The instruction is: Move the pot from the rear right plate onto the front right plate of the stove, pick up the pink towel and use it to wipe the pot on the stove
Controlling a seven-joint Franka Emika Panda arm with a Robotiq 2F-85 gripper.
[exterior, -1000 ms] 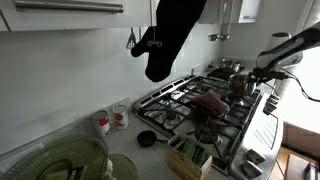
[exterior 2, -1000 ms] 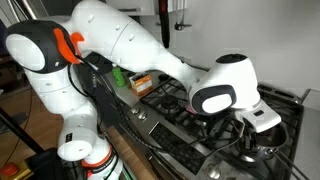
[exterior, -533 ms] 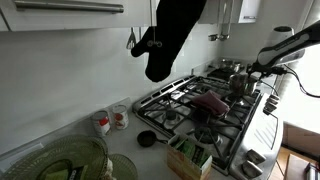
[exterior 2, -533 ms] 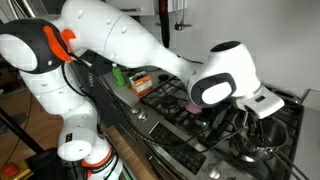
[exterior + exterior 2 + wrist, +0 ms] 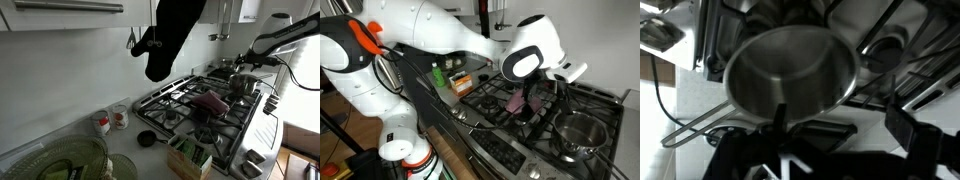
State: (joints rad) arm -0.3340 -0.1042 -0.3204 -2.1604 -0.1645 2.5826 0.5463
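Note:
The steel pot (image 5: 578, 132) stands on a burner near the stove's front edge, also visible in an exterior view as the pot (image 5: 241, 85). In the wrist view the pot (image 5: 790, 68) fills the upper middle, its long handle (image 5: 688, 130) pointing lower left. The pink towel (image 5: 521, 102) lies crumpled on the grate beside it, seen too as the towel (image 5: 210, 102). My gripper (image 5: 551, 93) hangs above and just beside the pot, open, with nothing between its fingers. The gripper (image 5: 840, 125) shows its two dark fingertips (image 5: 906, 124) wide apart below the pot's rim.
A black oven mitt (image 5: 166, 38) hangs over the stove's far side. A second pot (image 5: 232, 67) sits at the back. On the counter stand a box of packets (image 5: 190, 155), a small black pan (image 5: 147, 138), two cans (image 5: 110, 121) and a glass bowl (image 5: 70, 160).
The jaws have gone from shut on the pot to wide open, letting it go on the burner. The gripper has lifted up and away from the pot.

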